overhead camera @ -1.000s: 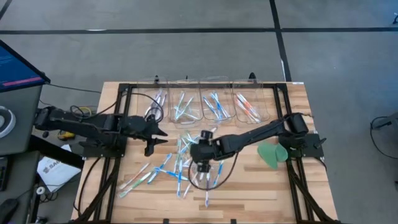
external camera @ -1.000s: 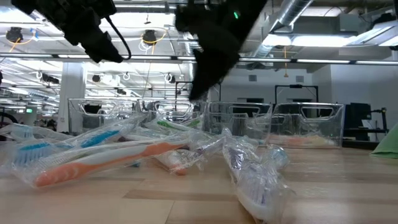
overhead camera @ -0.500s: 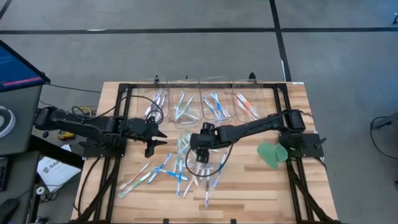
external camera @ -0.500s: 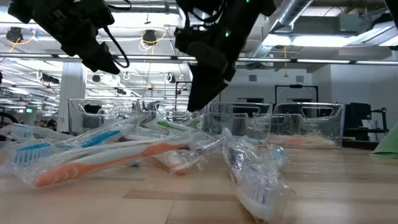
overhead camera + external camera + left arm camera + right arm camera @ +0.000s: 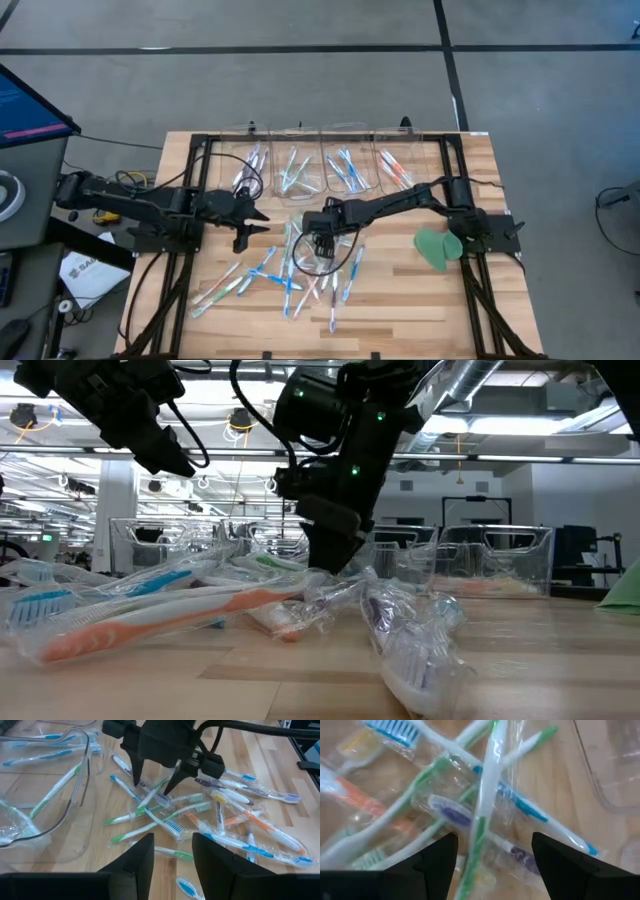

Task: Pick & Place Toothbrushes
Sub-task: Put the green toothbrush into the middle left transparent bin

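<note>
Toothbrushes [image 5: 300, 265] lie heaped at the table's [image 5: 420, 300] middle, more sorted in clear bins [image 5: 325, 170] along the far edge. Near the left edge, the left gripper [image 5: 250, 225] hovers part-spread, empty. The right gripper [image 5: 152, 777], nearer, hangs spread directly over a green toothbrush [image 5: 482, 815], whose long axis passes between its fingers.

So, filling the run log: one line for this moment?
right pincer: open over toothbrush pile | left pincer: waiting beside pile, empty | green-handled toothbrush between right fingers, ungripped
</note>
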`<move>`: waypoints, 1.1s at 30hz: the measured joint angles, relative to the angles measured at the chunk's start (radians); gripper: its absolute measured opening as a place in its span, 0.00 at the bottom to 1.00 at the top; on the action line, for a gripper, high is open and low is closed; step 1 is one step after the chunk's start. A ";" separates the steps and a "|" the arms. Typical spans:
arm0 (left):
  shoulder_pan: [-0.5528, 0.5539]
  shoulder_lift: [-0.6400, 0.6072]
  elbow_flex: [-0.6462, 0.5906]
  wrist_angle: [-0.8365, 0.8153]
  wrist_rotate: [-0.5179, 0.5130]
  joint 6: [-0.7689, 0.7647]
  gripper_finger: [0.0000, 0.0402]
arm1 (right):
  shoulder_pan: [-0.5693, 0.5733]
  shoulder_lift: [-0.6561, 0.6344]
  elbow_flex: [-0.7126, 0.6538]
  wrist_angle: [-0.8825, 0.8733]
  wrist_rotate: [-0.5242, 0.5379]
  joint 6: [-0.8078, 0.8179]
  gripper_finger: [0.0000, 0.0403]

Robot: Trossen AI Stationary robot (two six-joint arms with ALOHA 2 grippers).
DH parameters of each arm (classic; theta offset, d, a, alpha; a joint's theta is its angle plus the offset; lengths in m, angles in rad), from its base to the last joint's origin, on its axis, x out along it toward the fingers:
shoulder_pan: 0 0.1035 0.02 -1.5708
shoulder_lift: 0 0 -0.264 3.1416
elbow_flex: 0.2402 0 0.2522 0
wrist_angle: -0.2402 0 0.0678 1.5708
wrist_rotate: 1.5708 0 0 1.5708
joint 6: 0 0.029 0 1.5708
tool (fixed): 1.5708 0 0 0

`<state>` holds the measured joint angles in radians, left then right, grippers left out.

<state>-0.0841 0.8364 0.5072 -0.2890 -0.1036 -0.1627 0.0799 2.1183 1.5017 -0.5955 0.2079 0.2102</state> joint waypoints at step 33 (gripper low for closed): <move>0.000 0.000 0.000 0.002 0.000 0.001 0.31 | -0.005 -0.008 0.123 -0.212 -0.022 0.008 0.04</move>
<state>-0.0841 0.8368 0.5072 -0.2874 -0.1031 -0.1619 0.0751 2.1101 1.6251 -0.8080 0.1855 0.2182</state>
